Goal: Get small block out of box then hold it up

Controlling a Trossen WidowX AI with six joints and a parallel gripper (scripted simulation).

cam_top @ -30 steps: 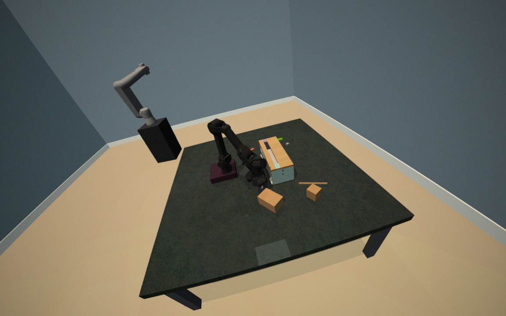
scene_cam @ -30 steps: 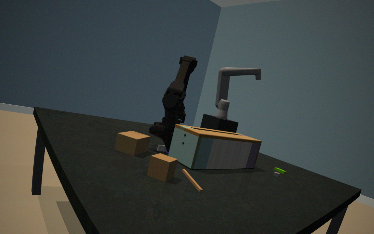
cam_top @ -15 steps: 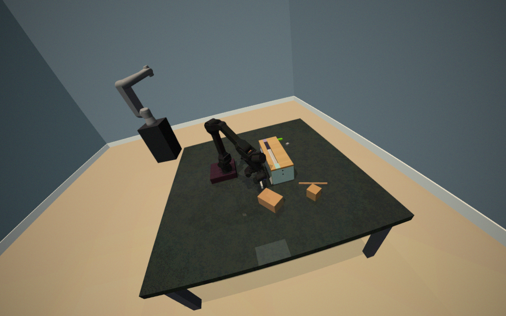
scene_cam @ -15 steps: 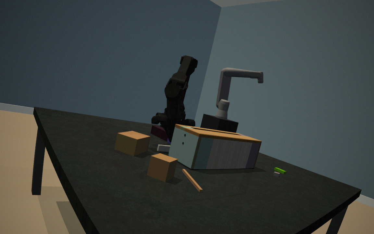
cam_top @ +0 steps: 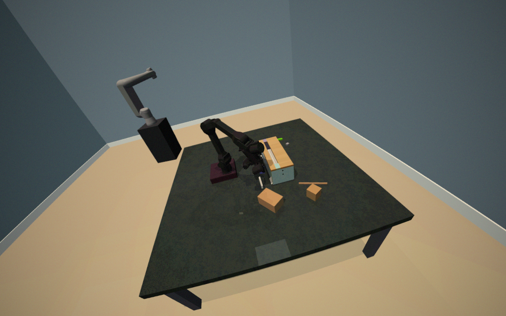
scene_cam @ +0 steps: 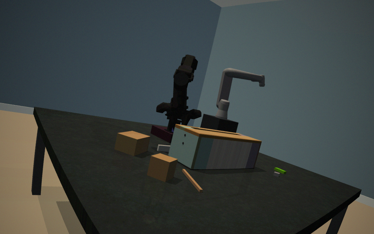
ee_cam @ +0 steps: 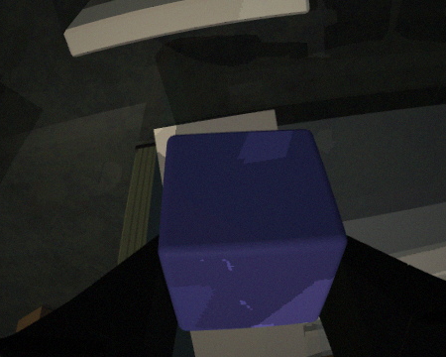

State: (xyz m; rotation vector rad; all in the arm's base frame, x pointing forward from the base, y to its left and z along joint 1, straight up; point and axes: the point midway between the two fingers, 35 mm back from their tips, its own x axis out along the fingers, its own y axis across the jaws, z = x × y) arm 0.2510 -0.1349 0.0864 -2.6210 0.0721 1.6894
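My gripper (ee_cam: 242, 244) (cam_top: 258, 170) (scene_cam: 172, 128) is shut on the small blue block (ee_cam: 250, 225), which fills the middle of the wrist view between the two dark fingers. It holds the block a little above the table (cam_top: 207, 235), close beside the pale end wall of the box (cam_top: 276, 157) (scene_cam: 226, 149). The box has an orange slotted top and stands upright. In the top and exterior views the block is almost hidden by the arm; only a bluish speck shows at the fingers.
A white bar (cam_top: 261, 181) (scene_cam: 163, 147) (ee_cam: 183, 10) lies on the table below the gripper. Two orange boxes (cam_top: 270, 199) (cam_top: 313, 192) and a thin stick (cam_top: 312, 183) lie in front of the box. A green piece (scene_cam: 280, 170) lies behind it. A grey arm on a black pedestal (cam_top: 159, 139) stands off the table.
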